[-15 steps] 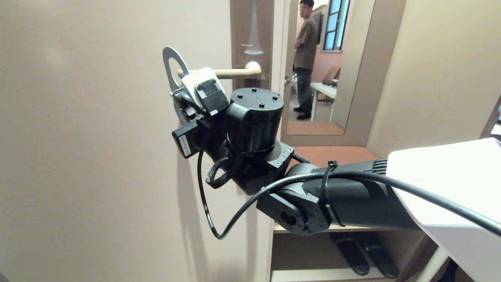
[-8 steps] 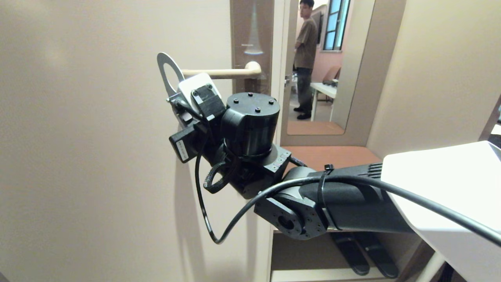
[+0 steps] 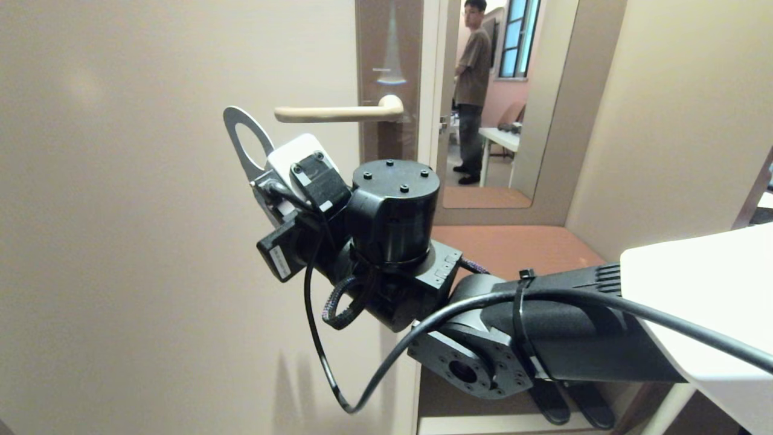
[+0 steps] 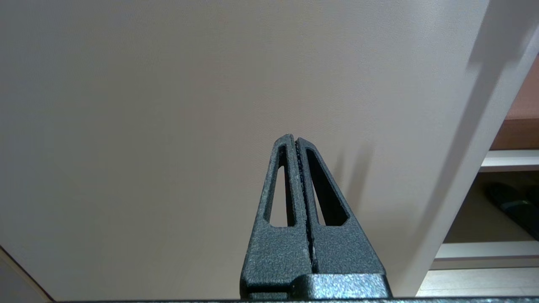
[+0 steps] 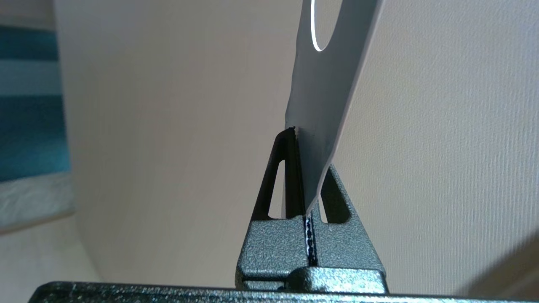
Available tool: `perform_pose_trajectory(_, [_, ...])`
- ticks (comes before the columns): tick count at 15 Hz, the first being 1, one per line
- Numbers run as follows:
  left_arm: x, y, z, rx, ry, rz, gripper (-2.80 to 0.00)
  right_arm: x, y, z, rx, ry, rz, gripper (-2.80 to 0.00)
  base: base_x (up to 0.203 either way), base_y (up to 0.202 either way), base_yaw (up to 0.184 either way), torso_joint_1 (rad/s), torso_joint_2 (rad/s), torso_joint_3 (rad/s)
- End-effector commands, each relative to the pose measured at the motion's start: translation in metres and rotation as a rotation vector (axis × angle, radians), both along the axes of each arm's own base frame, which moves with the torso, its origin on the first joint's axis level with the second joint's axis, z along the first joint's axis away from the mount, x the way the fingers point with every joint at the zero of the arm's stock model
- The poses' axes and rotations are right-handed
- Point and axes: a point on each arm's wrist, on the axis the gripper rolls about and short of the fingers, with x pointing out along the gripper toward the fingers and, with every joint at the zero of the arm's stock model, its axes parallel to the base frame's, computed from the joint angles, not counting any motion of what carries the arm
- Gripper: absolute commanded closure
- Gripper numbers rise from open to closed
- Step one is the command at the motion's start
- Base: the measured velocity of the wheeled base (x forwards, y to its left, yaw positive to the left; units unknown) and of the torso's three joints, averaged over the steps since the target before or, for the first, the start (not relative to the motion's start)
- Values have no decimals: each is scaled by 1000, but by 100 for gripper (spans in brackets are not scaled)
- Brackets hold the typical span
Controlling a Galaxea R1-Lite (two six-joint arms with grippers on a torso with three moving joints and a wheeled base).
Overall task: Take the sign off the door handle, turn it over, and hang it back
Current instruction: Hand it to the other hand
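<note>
while i'm holding the sign (image 3: 241, 142) in the right gripper (image 5: 304, 168), its jaws are pinching the lower part of the card and its holed end is sticking up and away from the wrist. in the head view the card is sitting off the door handle (image 3: 338, 112), just beyond the lever's free tip and slightly lower, with the hole's rim clear of the cream bar. the card's long axis is running from the jaws upward, tilted a little toward the door (image 3: 121, 211), while the lever is lying level and pointing toward the card from the brown plate (image 3: 389, 60). that is the relation i'm watching: the hole is standing beside the tip, at a slant to me, so i judge the flip is not yet done, and that rehanging will need the hole lined up with the tip and slid along the lever toward the plate.

the left gripper (image 4: 296, 145) is resting low with its jaws pressed together on nothing, facing the door. a person (image 3: 471, 90) is reflected in the mirror above the bench, well apart from my work.
</note>
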Motion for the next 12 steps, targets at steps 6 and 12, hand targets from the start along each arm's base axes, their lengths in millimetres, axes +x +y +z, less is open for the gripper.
perform_pose_trajectory(6, [0, 0, 0, 1, 0, 1, 0, -28, -39, 2, -25, 12, 30, 0, 0, 0, 0, 0, 0, 0])
perform_pose_trajectory(12, [0, 0, 0, 0, 0, 1, 0, -56, -78, 6, -56, 25, 89, 0, 0, 0, 0, 0, 0, 0])
